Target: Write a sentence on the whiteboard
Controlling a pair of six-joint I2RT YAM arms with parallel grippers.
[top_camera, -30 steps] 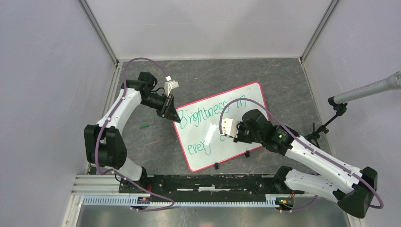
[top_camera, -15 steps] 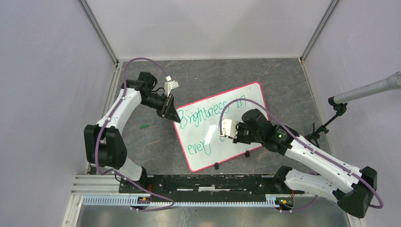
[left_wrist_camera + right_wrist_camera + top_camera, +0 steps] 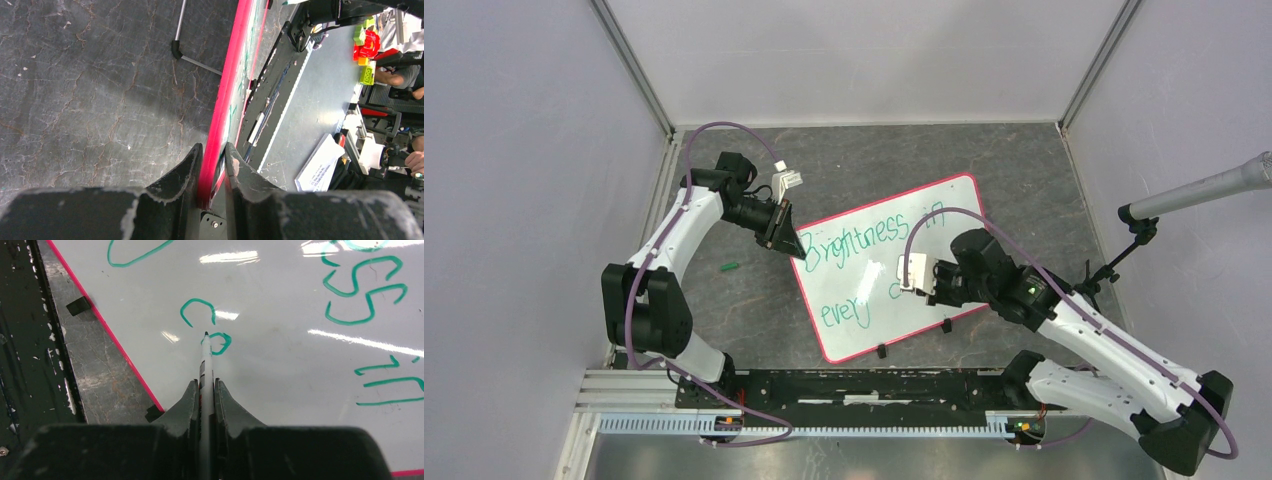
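Observation:
The whiteboard (image 3: 849,275) lies tilted on the dark table, white with a red-pink rim. On it the sentence (image 3: 869,240) in green reads "Brightness in" and, below, "every" plus a "c". My left gripper (image 3: 799,248) is shut on the whiteboard's left rim (image 3: 232,75), which runs edge-on between the left gripper's (image 3: 212,150) fingers. My right gripper (image 3: 206,382) is shut on a marker (image 3: 205,355). Its tip rests at a small green "o" (image 3: 218,342) just after the "c" (image 3: 197,310). In the top view the right gripper (image 3: 896,284) hangs over the lower line.
A green marker cap (image 3: 730,267) lies on the table left of the board. Small black stops (image 3: 882,351) (image 3: 947,325) sit at the board's near edge. A microphone stand (image 3: 1139,235) reaches in from the right. A black rail (image 3: 824,385) runs along the near edge.
The right arm and its marker have shifted slightly to the right, uncovering a green "c" after "every". The left gripper and the board have not moved.

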